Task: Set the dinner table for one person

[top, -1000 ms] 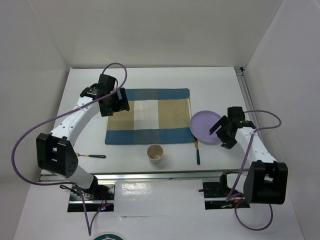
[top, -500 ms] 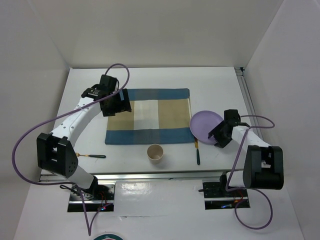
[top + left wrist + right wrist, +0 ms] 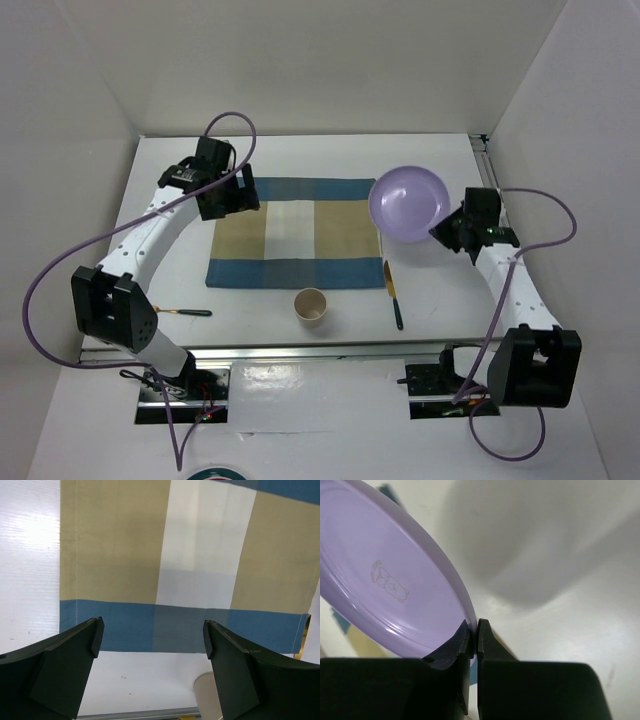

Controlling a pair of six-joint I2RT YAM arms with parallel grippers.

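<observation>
now the right gripper (image 3: 474, 627) pinches the round purple plastic plate (image 3: 408, 203), tilted beside the blue-and-tan checked cloth placemat (image 3: 300, 233) on the white dinner table (image 3: 300, 160). the left gripper (image 3: 150, 637) hangs spread above that placemat.

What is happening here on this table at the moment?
The right gripper is shut on the rim of a purple plate. It holds the plate tilted and off the white table, by the far right corner of the checked placemat. The left gripper is open and empty over the placemat's far left corner. A paper cup stands just in front of the placemat, with one utensil to its right and a second utensil further off to its left.
</observation>
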